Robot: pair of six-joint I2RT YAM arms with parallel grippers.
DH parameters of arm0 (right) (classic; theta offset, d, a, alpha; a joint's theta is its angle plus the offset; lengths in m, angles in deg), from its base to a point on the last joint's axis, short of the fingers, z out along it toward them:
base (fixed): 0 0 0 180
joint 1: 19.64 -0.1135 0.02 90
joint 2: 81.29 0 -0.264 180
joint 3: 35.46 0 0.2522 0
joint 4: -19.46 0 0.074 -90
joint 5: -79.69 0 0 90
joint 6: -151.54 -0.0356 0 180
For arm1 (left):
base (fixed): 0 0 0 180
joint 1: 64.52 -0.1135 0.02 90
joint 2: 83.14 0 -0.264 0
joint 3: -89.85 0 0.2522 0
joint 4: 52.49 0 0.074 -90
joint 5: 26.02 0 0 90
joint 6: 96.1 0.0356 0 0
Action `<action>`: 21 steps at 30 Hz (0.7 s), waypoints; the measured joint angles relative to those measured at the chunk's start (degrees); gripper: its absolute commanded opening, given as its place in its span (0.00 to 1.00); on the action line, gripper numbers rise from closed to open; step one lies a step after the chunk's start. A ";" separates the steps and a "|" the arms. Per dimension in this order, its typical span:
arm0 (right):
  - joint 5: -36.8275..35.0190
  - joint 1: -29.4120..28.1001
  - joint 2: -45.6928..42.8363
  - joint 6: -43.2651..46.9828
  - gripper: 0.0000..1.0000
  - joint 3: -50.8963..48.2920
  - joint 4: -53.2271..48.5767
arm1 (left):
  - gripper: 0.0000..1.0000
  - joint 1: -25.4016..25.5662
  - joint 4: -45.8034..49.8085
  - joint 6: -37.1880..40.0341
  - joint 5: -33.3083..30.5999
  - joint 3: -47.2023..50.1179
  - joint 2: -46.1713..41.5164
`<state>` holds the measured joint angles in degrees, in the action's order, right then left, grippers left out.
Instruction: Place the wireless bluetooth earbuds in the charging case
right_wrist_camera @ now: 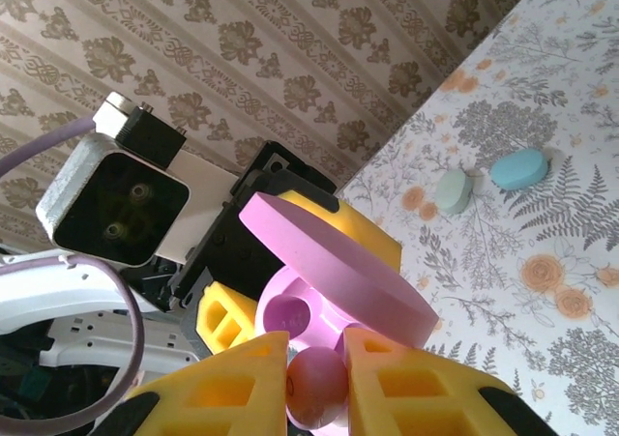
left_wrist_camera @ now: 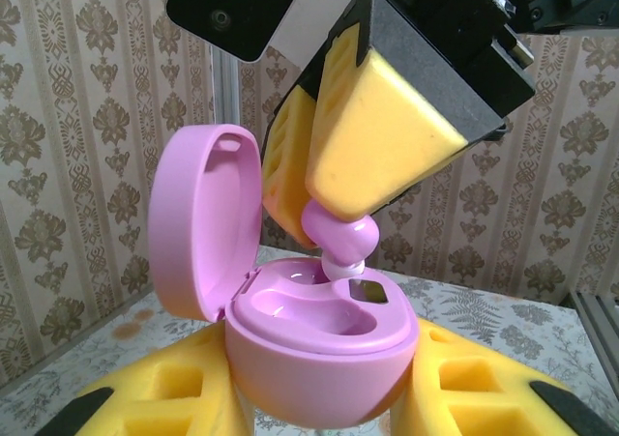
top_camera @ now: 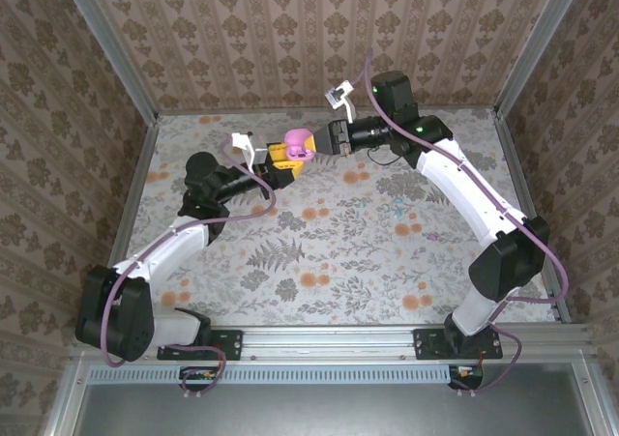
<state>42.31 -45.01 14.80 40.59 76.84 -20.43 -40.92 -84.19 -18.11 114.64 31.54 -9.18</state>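
Wallpaper [top_camera: 290,40] of damask rings a floral tabletop [top_camera: 338,252]; left tool [top_camera: 286,158] clamps pink case [left_wrist_camera: 319,359], right tool [right_wrist_camera: 317,359] pinches earbud [left_wrist_camera: 338,235]

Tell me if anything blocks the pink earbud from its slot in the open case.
Nothing visible does. The right gripper holds the earbud with its tip at a well of the open case; the lid stands swung clear to one side.

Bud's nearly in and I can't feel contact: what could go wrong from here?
The earbud is at the socket's edge of the charging case, not seated; pushing might jam it or squeeze it out of the right gripper. The open lid stands close beside that gripper; sideways drift may knock it.
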 measured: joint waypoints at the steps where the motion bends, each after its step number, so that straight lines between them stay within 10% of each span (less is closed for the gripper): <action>1: -0.63 -0.20 0.00 0.44 0.23 0.09 -0.50 | 0.28 0.00 0.02 0.00 -0.09 0.00 0.00; 21: -4.87 -1.44 -0.02 3.19 0.44 2.01 -4.50 | 0.28 0.09 0.50 0.02 -0.72 0.00 0.26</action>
<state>37.43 -46.45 14.78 43.78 78.85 -24.93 -40.83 -83.68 -18.09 113.92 31.54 -8.92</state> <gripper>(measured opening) 0.420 0.326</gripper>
